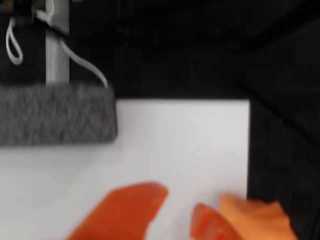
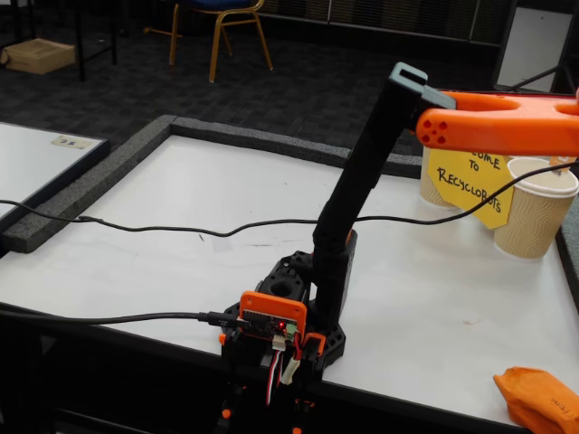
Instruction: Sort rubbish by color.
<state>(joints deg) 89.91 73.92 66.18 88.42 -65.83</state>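
Orange wad [image 1: 260, 215] touching right finger of end effector [image 1: 182, 210], wrist view

Orange wad [image 2: 536, 399], yellow sign [image 2: 470, 183] — white table [image 2: 181, 208], grey foam border [image 2: 90, 185].

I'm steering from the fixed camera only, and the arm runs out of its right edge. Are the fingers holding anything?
Observer: No. In the wrist view the fingers stand apart, with bare white table between them.
Operator: What's around them?
Observer: A grey foam border shows at that view's left, and the table's edge is close on its right.
Operator: Any rubbish there?
Observer: A paler orange shape sits beside the right-hand finger, too blurred to name.
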